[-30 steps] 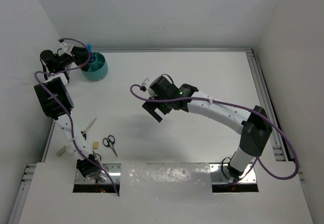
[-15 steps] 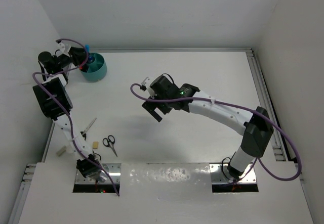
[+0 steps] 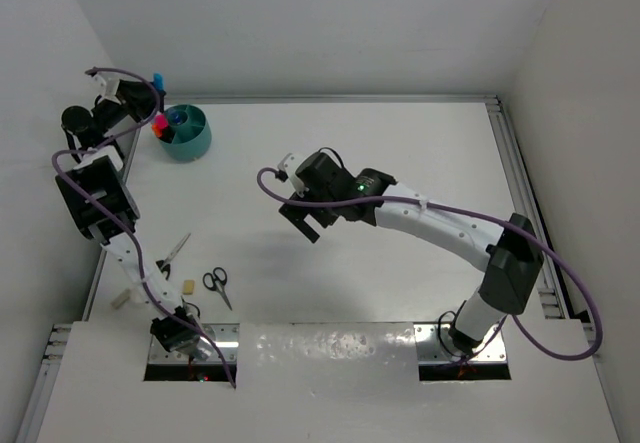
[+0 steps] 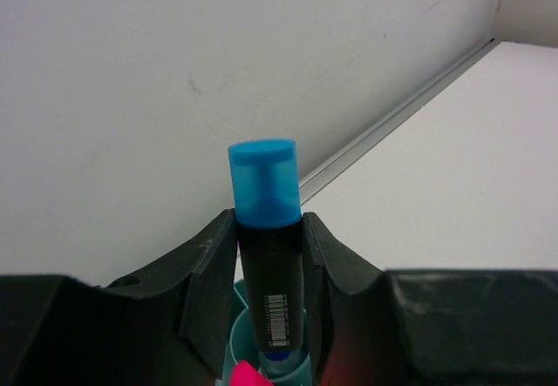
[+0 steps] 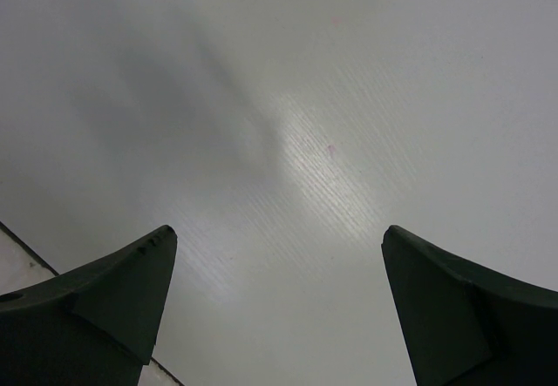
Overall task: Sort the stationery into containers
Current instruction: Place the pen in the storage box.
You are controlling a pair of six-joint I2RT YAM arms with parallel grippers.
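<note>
My left gripper point(image 4: 268, 222) is shut on a light-blue marker point(image 4: 264, 181) with a black body, held upright. Its lower end is clear above the teal cup point(image 4: 228, 349). A pink marker tip point(image 4: 248, 375) shows beside it. From above, the left gripper point(image 3: 148, 101) hangs at the left rim of the cup point(image 3: 190, 143) in the far left corner, with the blue cap point(image 3: 157, 78) sticking up. My right gripper point(image 3: 305, 225) hovers open over bare table at the middle; its fingers point(image 5: 131, 281) have nothing between them.
Small black-handled scissors point(image 3: 217, 285), a tan eraser point(image 3: 187, 285) and a slim grey item point(image 3: 175, 251) lie near the left arm's base. A pale small piece point(image 3: 120, 300) sits at the table's left edge. Walls close in behind and to the left of the cup.
The left gripper has shifted up and left with the blue marker, towards the cup's left rim, and a pink tip now shows there. The right arm has barely moved.
</note>
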